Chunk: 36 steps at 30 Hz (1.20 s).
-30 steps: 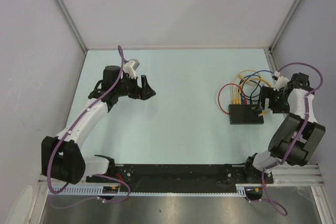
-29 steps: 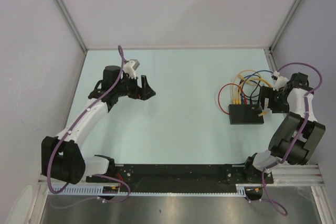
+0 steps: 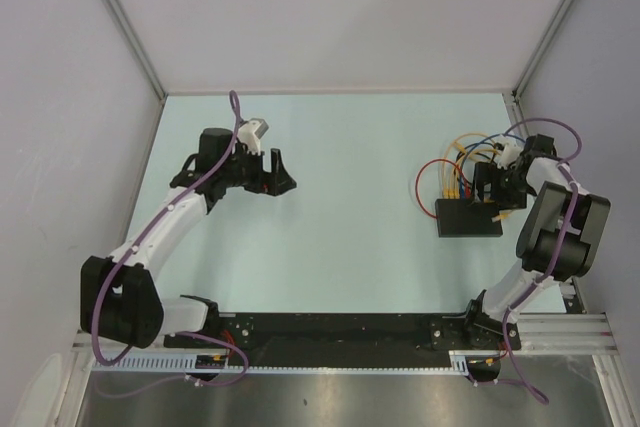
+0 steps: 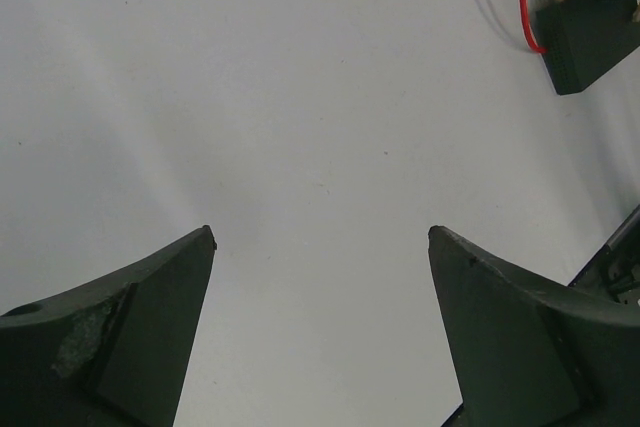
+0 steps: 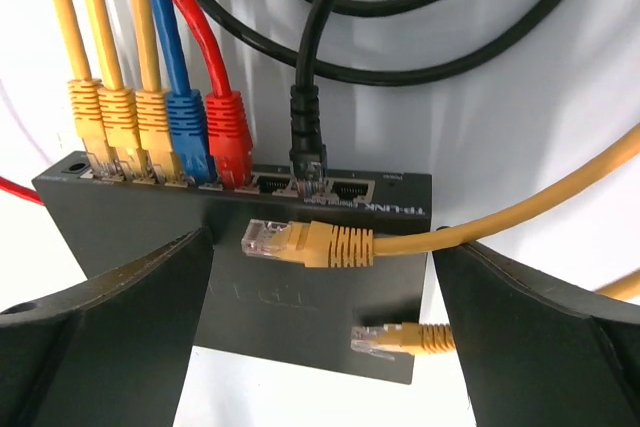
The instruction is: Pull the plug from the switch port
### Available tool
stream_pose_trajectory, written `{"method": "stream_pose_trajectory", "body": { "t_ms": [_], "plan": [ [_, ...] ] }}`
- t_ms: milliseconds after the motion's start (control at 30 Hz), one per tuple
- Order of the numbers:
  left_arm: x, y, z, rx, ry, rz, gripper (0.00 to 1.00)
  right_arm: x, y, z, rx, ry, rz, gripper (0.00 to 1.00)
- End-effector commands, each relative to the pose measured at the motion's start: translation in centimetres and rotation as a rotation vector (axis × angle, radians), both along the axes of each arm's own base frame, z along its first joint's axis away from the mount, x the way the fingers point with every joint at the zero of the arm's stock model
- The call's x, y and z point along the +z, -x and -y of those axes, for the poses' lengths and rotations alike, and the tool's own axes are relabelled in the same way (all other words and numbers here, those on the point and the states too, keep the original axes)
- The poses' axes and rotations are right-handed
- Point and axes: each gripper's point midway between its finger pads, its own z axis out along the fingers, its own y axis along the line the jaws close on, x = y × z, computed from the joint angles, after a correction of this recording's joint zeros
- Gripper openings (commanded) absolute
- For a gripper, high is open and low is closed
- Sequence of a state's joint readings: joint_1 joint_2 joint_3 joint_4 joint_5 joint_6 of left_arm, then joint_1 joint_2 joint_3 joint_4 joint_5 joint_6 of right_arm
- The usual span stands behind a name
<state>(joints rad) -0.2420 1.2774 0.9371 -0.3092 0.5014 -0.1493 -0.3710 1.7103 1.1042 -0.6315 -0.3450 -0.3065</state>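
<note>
Over on the right, the right gripper [image 5: 320,240] hangs, jaws apart, seemingly close above the switch [image 5: 290,317], and could snatch the loose yellow plug [image 5: 335,245] lying on top or drag that unheld switch, while the left gripper [image 4: 320,234], jaws also apart, waits far off

Pale mint tabletop [image 3: 350,247], plain grey walls [image 3: 330,17]; aluminium corner posts [image 3: 120,22]

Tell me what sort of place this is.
Likely a lab robot test cell: plain grey panels enclose a pale table, a left arm and right arm are bolted at its near edge, and a network switch with patch cables is staged there.
</note>
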Motion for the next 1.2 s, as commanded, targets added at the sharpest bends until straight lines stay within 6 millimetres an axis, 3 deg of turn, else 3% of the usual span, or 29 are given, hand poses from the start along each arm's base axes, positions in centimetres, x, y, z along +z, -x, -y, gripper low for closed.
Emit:
{"method": "stream_pose_trajectory", "body": {
  "t_ms": [0,200,533,767,867,900,967,1000,1167],
  "plan": [
    [1.0,-0.4,0.5,-0.008,0.033,-0.020,0.94,1.4,-2.6,0.4,0.017,0.025,0.070,0.96],
    [0.7,-0.9,0.6,-0.011,0.025,-0.027,0.93,1.1,-3.3,-0.5,0.087,0.036,0.072,0.95],
    [-0.3,-0.3,-0.6,-0.016,-0.059,-0.001,0.93,0.9,-4.0,-6.0,0.307,0.004,0.088,0.93],
    [-0.5,0.2,-1.3,-0.013,-0.088,0.023,0.93,1.1,-3.3,-11.1,0.468,-0.041,0.089,0.92],
    [-0.6,0.4,-1.7,-0.012,-0.096,0.034,0.93,1.2,-2.9,-13.8,0.562,-0.051,0.097,0.91],
    [-0.8,0.5,-1.8,-0.013,-0.102,0.029,0.93,1.3,-2.6,-15.8,0.633,-0.048,0.104,0.91],
    [-0.9,0.7,-2.1,-0.006,-0.105,0.031,0.93,1.2,-2.4,-17.2,0.685,-0.039,0.111,0.91],
    [-1.0,0.8,-2.2,-0.004,-0.106,0.028,0.93,1.1,-2.0,-18.9,0.738,-0.033,0.115,0.91],
    [-0.8,0.9,-2.7,0.007,-0.107,0.043,0.94,0.8,-0.5,-22.5,0.813,-0.053,0.090,0.91]
  ]
}}
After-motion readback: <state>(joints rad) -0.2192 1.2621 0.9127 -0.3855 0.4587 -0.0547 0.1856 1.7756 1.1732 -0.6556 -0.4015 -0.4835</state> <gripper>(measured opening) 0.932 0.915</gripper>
